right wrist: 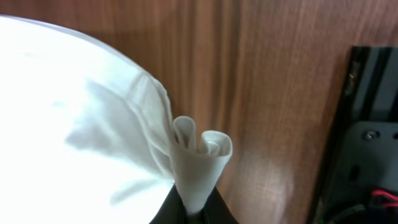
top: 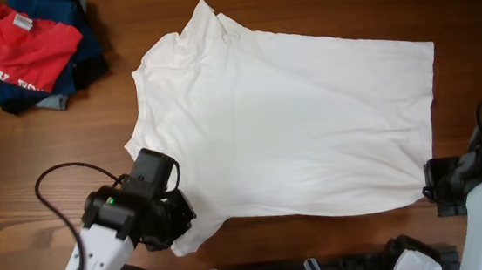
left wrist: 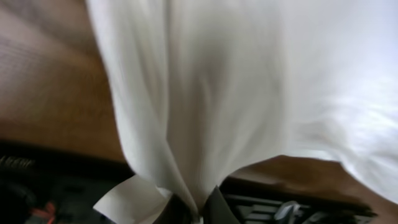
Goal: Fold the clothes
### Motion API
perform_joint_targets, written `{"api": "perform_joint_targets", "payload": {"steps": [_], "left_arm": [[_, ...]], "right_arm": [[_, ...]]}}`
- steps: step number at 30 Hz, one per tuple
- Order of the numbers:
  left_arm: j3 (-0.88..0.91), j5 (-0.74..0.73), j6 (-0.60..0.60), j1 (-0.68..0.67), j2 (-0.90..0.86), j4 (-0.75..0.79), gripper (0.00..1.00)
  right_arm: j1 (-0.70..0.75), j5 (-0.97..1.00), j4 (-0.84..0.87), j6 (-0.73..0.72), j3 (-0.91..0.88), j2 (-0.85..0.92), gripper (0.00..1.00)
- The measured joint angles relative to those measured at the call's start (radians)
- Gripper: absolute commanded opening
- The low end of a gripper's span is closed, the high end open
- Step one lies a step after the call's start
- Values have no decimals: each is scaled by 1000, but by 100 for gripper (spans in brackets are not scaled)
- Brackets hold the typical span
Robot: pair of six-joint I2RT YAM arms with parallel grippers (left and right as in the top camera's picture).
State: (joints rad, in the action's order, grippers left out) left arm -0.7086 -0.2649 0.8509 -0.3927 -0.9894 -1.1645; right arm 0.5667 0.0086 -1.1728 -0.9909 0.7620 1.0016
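1. The white shirt (top: 292,122) lies spread flat on the wooden table (top: 67,150). Its collar (top: 213,19) is toward my left and its hem toward my right, so its long axis runs side to side in front of me.
2. My left pincer (top: 174,221) is clamped narrow on the near sleeve. In the wrist view the cloth gathers into the closed fingers and fans away from them.
3. My right pincer (top: 430,190) is pinched tight on the near hem corner, with a small roll of hem (right wrist: 202,146) standing up out of the grip.
4. So I hold the near long edge at both ends, and the whole body of the shirt lies away from both pincers, toward the far side.
5. I judge the coming move to be a lengthwise fold, carrying the near edge partway in, onto the shirt's middle. Neither arm is nearer, since each owns its own end, so they should travel together.
6. The red T-shirt (top: 14,45) on the navy garments (top: 84,44) sits at the far left, apart from the shirt.
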Motion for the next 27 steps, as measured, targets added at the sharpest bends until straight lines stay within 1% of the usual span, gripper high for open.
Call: {"api": "perform_joint_targets", "payload": {"steps": [3,8,12,16,21,22,25,27], "left_arm": [[-3,13,2,0,44,82,4],[-5,76,5,0,35,272,4],[-6,163,9,0,-8,431,4],[-7,260,9,0,-87,602,4],[-8,324,-9,0,-187,778,4],[-8,332,-22,0,-210,824,4],[-9,359,-34,0,-250,894,4],[-9,381,-38,0,-273,913,4]], "right_arm": [[0,0,0,0,2,-64,5],[0,0,10,0,2,-64,5],[0,4,31,-8,2,-7,4],[0,19,34,-19,2,70,5],[0,47,42,-60,0,157,5],[0,50,52,-64,-4,172,5],[0,52,139,-71,-23,206,6],[0,51,186,-72,-31,224,6]]}}
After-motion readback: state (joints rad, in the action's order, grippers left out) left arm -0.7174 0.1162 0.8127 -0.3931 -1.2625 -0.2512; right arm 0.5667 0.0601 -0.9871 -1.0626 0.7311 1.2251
